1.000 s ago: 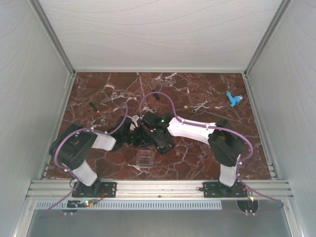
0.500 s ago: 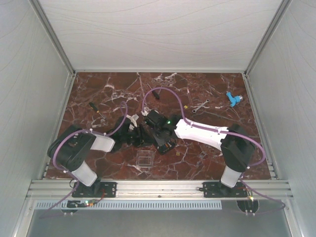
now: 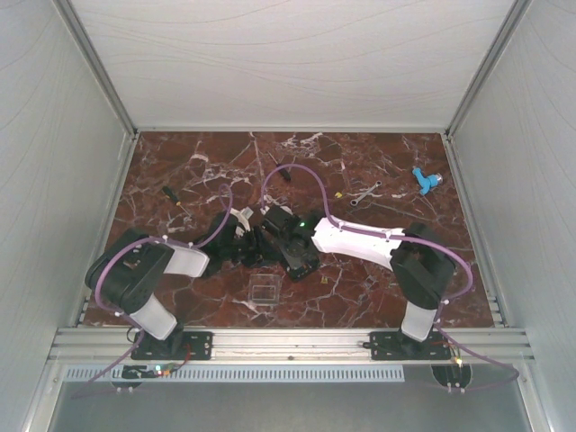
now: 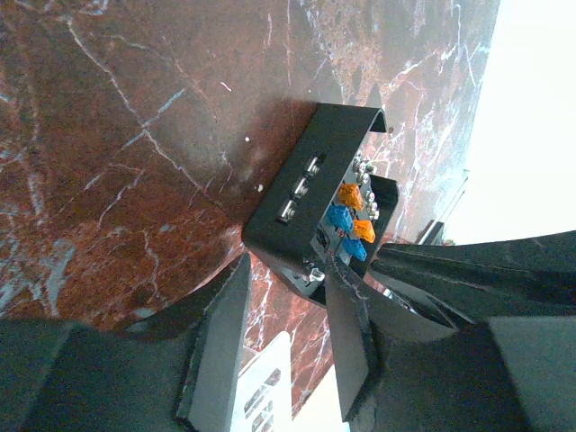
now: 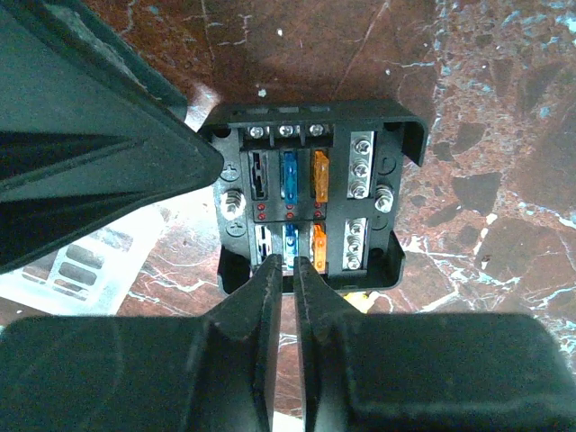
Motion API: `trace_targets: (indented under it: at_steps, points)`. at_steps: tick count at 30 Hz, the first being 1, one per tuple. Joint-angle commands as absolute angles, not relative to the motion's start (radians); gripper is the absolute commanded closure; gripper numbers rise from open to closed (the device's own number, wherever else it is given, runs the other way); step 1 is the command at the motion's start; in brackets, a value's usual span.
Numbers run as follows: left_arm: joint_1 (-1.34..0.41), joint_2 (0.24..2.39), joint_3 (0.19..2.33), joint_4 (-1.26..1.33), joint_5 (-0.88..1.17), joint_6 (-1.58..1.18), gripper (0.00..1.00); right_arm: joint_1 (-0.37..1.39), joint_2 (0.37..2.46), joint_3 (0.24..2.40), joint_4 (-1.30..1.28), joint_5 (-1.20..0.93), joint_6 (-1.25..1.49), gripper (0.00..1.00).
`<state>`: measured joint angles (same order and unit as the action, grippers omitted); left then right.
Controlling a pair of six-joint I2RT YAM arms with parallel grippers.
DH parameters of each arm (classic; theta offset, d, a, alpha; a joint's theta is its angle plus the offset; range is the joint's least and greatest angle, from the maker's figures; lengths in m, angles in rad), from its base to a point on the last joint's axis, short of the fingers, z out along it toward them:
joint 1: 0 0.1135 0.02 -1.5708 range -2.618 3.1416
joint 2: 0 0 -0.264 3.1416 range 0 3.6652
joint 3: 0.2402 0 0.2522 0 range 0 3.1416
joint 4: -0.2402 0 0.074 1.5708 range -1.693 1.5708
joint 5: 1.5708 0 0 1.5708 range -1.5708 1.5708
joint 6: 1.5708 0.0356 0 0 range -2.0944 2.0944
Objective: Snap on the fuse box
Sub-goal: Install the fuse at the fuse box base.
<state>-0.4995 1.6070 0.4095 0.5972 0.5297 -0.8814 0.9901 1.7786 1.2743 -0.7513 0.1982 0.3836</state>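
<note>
The near edge of the fuse box [image 5: 310,211] was covered by the tips of the right gripper [image 5: 286,270]; contact there could not be confirmed. The corner to that gripper's left lay behind the left gripper [image 4: 290,270]. A white slotted part [image 4: 261,396] between the left fingers was cut off by the frame edge and could not be identified.

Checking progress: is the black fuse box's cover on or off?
Off: the square black plastic fuse box shows bare orange and blue fuses; the clear square lid lies apart.
</note>
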Motion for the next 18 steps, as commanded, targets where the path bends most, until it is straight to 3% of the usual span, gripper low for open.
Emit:
trace_targets:
  at_steps: [1,5,18]
  points:
    - [-0.508,1.609,0.417,0.657,0.521,-0.858,0.61,0.994,1.809,1.284,-0.759,0.208,0.397,0.94]
    - [-0.509,1.615,0.416,0.661,0.522,-0.859,0.61,0.991,1.822,1.283,-0.769,0.194,0.402,1.00]
    - [-0.509,1.623,0.416,0.668,0.523,-0.859,0.62,0.997,1.839,1.177,-0.857,0.093,0.441,1.00]
